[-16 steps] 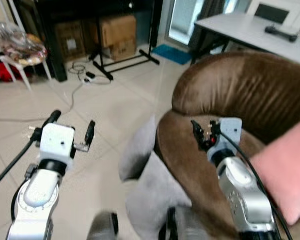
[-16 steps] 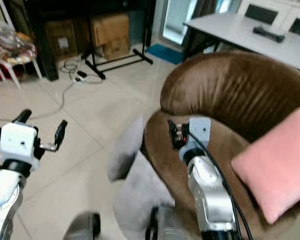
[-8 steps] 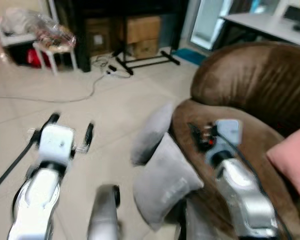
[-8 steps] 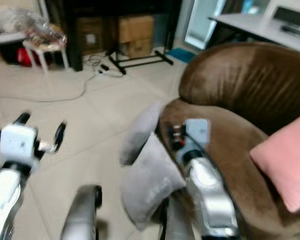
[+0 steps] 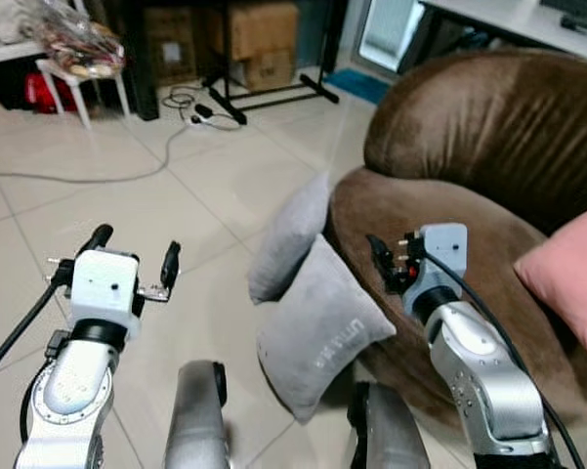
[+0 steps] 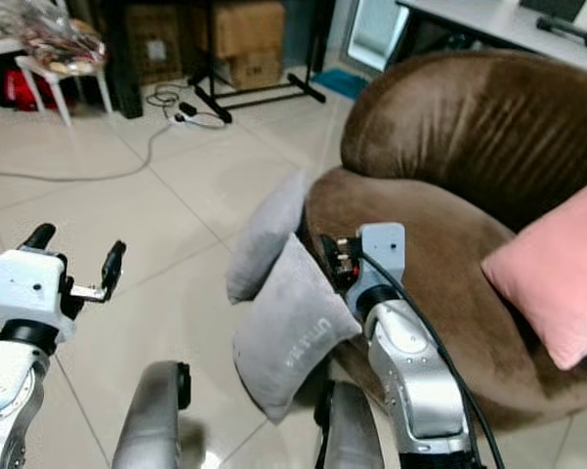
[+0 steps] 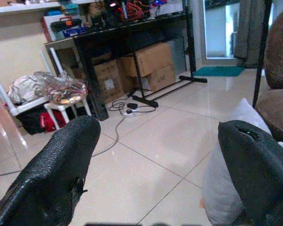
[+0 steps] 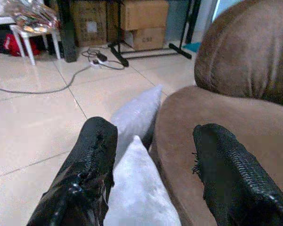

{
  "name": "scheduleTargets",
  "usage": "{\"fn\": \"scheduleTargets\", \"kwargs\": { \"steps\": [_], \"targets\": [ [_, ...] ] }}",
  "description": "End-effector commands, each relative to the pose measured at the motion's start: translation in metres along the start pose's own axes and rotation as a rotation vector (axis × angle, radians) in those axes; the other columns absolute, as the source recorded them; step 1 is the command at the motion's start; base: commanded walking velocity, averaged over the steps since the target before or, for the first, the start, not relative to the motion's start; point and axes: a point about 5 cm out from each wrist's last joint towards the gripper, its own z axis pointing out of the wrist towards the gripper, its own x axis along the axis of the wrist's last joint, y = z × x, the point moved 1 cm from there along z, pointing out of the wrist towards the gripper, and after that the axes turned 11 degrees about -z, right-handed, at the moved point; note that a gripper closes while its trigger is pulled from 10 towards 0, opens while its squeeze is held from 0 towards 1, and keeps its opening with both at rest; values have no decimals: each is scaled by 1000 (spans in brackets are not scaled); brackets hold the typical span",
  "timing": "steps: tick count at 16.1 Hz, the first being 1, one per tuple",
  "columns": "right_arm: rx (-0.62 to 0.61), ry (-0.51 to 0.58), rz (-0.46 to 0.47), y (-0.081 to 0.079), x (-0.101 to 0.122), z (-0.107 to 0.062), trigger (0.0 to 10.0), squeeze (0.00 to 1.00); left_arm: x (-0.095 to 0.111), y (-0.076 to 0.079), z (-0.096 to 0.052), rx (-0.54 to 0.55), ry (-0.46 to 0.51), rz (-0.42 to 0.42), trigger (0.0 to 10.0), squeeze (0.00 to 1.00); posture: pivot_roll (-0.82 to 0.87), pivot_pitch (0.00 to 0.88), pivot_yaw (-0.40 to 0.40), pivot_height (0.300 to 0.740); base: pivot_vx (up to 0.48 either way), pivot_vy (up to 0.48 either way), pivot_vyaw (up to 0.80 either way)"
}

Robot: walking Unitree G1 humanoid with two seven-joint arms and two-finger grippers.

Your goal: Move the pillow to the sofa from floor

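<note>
So both grippers, left gripper [image 5: 132,254] and right gripper [image 8: 150,155], hover empty with fingers apart, staged for grabbing the near grey pillow [image 5: 317,337] propped against the sofa [image 5: 469,234] at 12 o'clock.

The camera has shifted over the last second: the sofa [image 5: 469,186] now sits further right and higher in the head views, and more tiled floor [image 5: 107,210] shows on the left. The two grey pillows [image 5: 317,327] were partly cut off at the bottom edge a second ago; both are now in full view, leaning against the sofa front. The motion blur seen half a second ago has cleared.
</note>
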Motion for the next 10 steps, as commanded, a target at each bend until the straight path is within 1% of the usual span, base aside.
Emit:
{"fn": "scheduleTargets", "kwargs": {
  "steps": [1,4,5,9,10],
  "targets": [
    [-8,-10,10,4,-1,1,10000,0,6,3,0,-18,25,-4,10000,0,93,0,-88,555,274,0,0],
    [3,-33,24,4,-11,4,10000,0,7,0,1,-34,22,4,10000,0,100,0,-65,555,274,0,-800],
    [1,-36,16,5,-14,6,10000,0,7,-1,2,-38,21,4,10000,0,99,0,-61,555,277,0,-450],
    [15,-53,9,7,-30,13,10000,0,5,1,1,-58,17,5,10000,0,98,0,-57,555,277,0,0],
    [71,-66,-70,1,-40,16,10000,0,6,1,1,-59,20,5,10000,0,100,0,-61,555,266,0,800]
  ]
}}
